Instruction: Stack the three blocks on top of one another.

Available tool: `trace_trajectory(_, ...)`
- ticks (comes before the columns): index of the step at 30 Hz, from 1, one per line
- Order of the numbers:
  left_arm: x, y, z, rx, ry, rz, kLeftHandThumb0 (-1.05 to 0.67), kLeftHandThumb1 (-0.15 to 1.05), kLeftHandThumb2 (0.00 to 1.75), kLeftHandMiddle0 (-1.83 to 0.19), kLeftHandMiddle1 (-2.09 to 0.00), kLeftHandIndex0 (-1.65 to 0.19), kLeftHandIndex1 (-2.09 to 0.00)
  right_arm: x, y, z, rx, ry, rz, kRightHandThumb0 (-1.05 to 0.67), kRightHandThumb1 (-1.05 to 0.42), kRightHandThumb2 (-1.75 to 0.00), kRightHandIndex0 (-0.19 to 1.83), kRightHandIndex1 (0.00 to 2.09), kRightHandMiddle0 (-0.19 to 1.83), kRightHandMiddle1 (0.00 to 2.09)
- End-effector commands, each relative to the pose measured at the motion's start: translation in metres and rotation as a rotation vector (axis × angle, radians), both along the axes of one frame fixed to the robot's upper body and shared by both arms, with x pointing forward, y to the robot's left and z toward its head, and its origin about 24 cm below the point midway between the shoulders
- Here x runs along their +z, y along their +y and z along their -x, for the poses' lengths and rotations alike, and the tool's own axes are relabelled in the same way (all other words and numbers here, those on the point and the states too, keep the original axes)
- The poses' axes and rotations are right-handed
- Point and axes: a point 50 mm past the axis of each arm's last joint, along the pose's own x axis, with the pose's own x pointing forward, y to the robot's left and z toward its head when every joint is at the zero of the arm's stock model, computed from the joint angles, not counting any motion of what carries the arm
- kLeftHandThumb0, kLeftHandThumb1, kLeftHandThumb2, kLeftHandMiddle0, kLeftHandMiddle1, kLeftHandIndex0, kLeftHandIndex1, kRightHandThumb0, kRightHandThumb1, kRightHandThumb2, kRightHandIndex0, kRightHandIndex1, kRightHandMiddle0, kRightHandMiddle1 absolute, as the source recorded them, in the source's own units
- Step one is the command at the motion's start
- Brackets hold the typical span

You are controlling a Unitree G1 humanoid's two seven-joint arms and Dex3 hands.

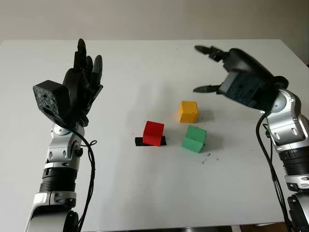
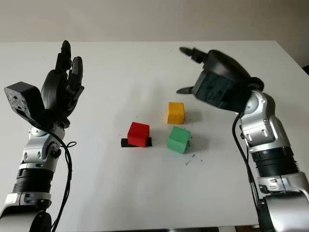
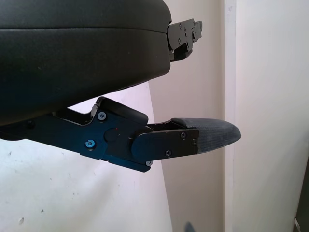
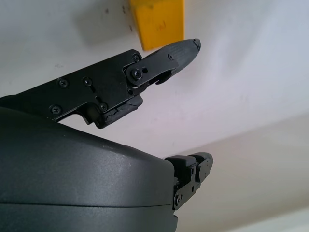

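Three blocks (image 1: 187,126) clustered mid-table (image 1: 145,193), one (image 1: 153,133) on a flat strip (image 1: 139,141)

You will find no readable text, label, brand, number or sign anywhere in these views; the red block (image 1: 153,133), yellow block (image 1: 188,111) and green block (image 1: 194,138) have plain faces; the black strip (image 1: 139,141) under the red block is unmarked; the white table (image 1: 145,193) bears only small dark specks; the shells of the left hand (image 1: 82,79) and right hand (image 1: 227,67) carry screws, no lettering.
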Motion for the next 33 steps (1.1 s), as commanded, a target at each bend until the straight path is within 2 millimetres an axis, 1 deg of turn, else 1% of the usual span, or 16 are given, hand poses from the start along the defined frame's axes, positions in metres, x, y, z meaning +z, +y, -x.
trace_trajectory(1,0.001,-0.002,0.002,-0.008,-0.009,0.006,-0.69,1.05,0.45,0.15,-0.06,0.16,-0.04,0.010,0.002,-0.001,0.028,-0.027,0.073,-0.59,-0.85,-0.05,0.09,0.08,0.32,0.11)
trace_trajectory(4,0.001,-0.003,0.003,-0.013,-0.010,0.007,-0.69,1.05,0.43,0.15,-0.06,0.16,-0.05,0.008,0.008,-0.001,0.060,-0.023,0.153,-0.64,-0.85,-0.05,0.11,0.08,0.36,0.11)
trace_trajectory(8,0.000,-0.002,0.003,-0.010,-0.006,-0.009,-0.69,1.05,0.45,0.14,-0.06,0.17,-0.04,0.003,0.011,-0.002,0.081,0.004,0.193,-0.62,-0.84,-0.05,0.10,0.07,0.38,0.11)
trace_trajectory(15,-0.002,-0.003,0.002,0.002,-0.003,-0.010,-0.71,1.05,0.43,0.15,-0.05,0.16,-0.05,-0.003,0.015,-0.002,0.093,0.027,0.274,-0.67,-0.83,-0.05,0.10,0.06,0.40,0.09)
trace_trajectory(25,-0.002,-0.004,0.003,0.002,0.000,-0.008,-0.71,1.05,0.43,0.15,-0.05,0.15,-0.06,-0.016,0.015,-0.005,0.083,0.049,0.383,-0.66,-0.87,-0.06,0.08,0.05,0.35,0.05)
trace_trajectory(28,-0.002,-0.004,0.003,0.003,0.000,-0.009,-0.71,1.05,0.43,0.15,-0.05,0.15,-0.06,-0.018,0.015,-0.006,0.081,0.045,0.389,-0.66,-0.88,-0.06,0.08,0.05,0.35,0.05)
trace_trajectory(33,-0.002,-0.005,0.003,0.003,-0.004,-0.006,-0.70,1.05,0.43,0.15,-0.05,0.15,-0.05,-0.026,0.013,-0.007,0.084,0.025,0.423,-0.64,-0.89,-0.06,0.09,0.06,0.38,0.06)
